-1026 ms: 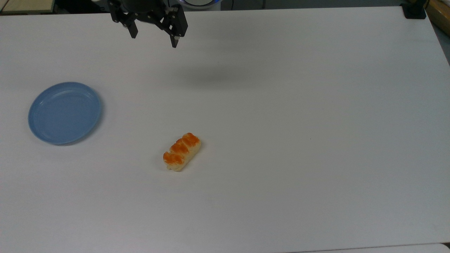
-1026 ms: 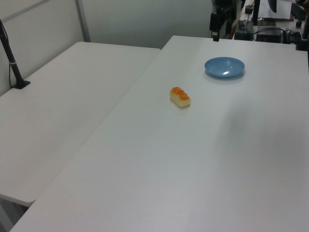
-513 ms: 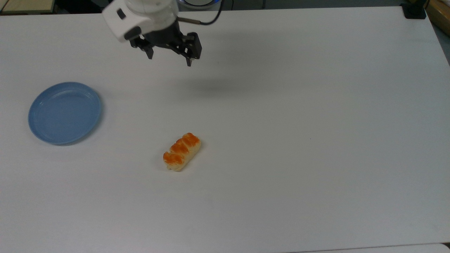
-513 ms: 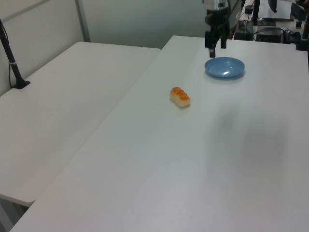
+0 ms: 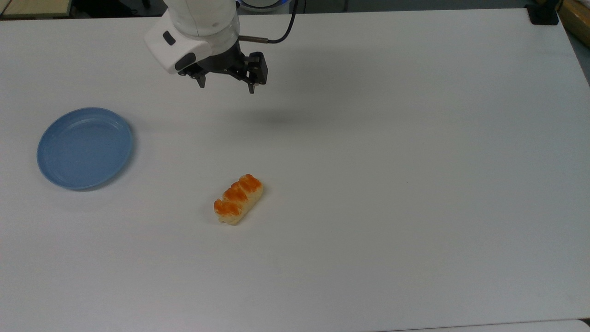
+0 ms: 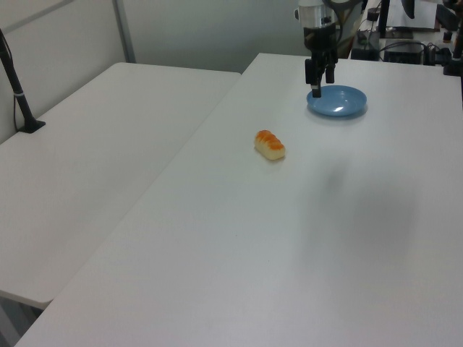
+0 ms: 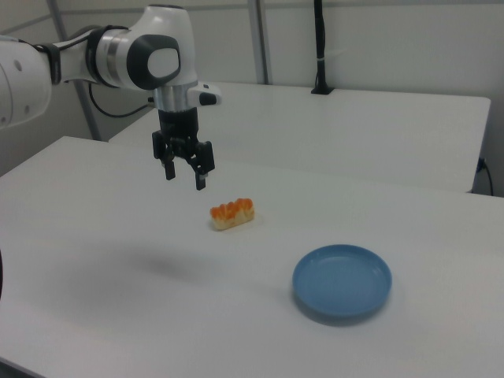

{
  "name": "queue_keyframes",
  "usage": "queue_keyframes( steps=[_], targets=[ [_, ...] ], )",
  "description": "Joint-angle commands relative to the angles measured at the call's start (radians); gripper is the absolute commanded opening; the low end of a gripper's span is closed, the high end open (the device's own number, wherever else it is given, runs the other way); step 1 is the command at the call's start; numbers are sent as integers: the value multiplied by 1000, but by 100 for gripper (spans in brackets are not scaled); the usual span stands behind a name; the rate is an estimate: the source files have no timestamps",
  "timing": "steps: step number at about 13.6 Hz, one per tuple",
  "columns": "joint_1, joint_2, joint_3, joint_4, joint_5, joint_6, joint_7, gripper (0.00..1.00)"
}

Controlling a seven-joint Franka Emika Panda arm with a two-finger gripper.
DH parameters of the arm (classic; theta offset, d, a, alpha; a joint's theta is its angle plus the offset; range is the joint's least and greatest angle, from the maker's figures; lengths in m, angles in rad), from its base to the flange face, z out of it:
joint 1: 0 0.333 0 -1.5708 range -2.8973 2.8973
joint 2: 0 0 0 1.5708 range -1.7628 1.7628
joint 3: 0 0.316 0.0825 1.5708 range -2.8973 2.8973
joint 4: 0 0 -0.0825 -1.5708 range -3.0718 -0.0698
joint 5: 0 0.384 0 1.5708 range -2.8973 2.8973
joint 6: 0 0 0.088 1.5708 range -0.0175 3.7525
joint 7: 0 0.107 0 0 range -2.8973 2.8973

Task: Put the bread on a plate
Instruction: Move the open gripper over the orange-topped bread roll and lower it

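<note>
White table (image 5: 415, 184), bread (image 5: 238, 199) and plate (image 5: 85, 148) well apart, spread-fingered gripper (image 5: 227, 87) above.

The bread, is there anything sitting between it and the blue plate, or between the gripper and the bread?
Nothing visible. The bread lies alone on the white table, with bare surface between it and the plate. The open gripper hangs above the table, with clear space between it and the bread.

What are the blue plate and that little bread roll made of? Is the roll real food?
The plate looks like smooth light-blue plastic: even colour and a soft sheen on its moulded rim. The bread has a pale cream body and glossy orange-brown bumps; that uniform shine suggests a plastic or foam toy, though the pictures cannot rule out real bread.
</note>
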Motion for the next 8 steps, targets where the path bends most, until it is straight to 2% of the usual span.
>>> queue_keyframes(
  steps=[1,4,6,8],
  targets=[
    [9,88,-8,32,56,119,144,94],
    [5,128,-8,29,76,291,355,100],
    [3,143,-6,26,85,337,427,100],
    [13,203,-6,26,72,383,481,100]
  ],
)
